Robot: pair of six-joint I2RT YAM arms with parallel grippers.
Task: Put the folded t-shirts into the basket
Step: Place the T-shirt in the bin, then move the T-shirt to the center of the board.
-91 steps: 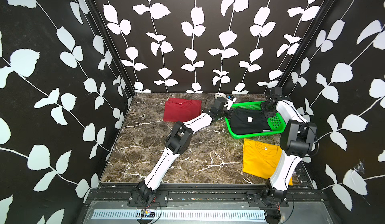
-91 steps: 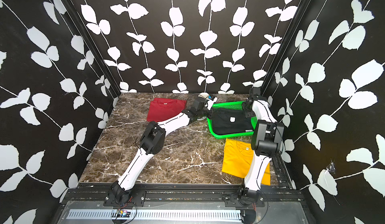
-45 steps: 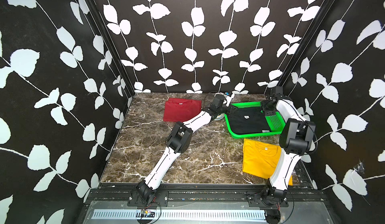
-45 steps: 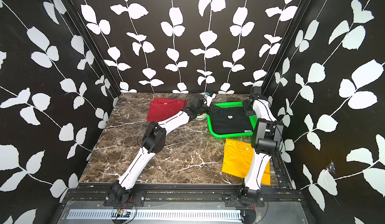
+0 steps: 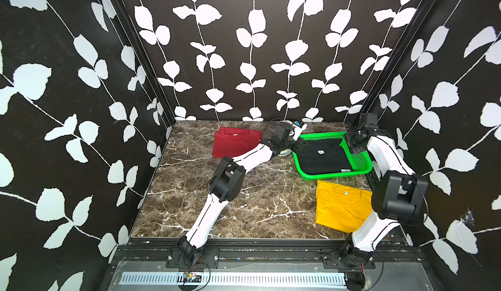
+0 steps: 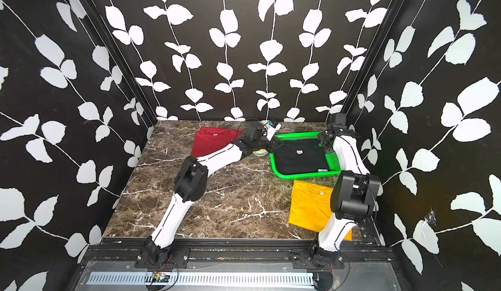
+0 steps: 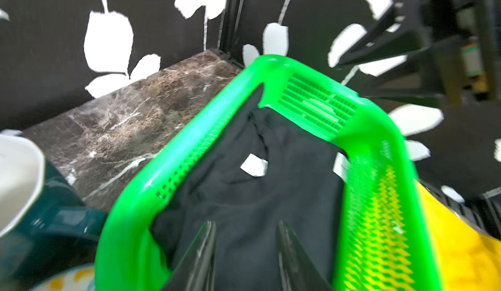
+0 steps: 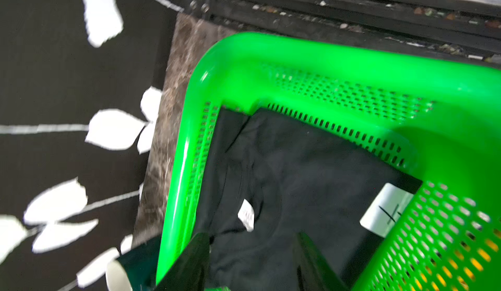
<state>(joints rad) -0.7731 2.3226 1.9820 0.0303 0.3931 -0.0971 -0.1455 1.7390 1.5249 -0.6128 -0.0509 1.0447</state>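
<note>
Folded t-shirts, one of three in place: the black t-shirt [image 5: 322,155] lies flat inside the green basket [image 5: 336,175] at the back right of the counter [image 5: 189,194]. The red t-shirt [image 5: 235,143] lies at the back, apart from the basket, and the yellow t-shirt [image 5: 339,208] lies just beside the basket's near rim. Both arms reach over the basket from opposite ends. The left pincer [image 7: 245,223] stands partly apart above the black cloth, with nothing between its jaws. The right pincer [image 8: 252,235] is likewise apart and empty over the same shirt. Whether either tip brushes the cloth cannot be told. The first placement looks complete. The next move calls for lifting clear of the rim, then taking a shirt off the counter by its edges so the fold holds.
</note>
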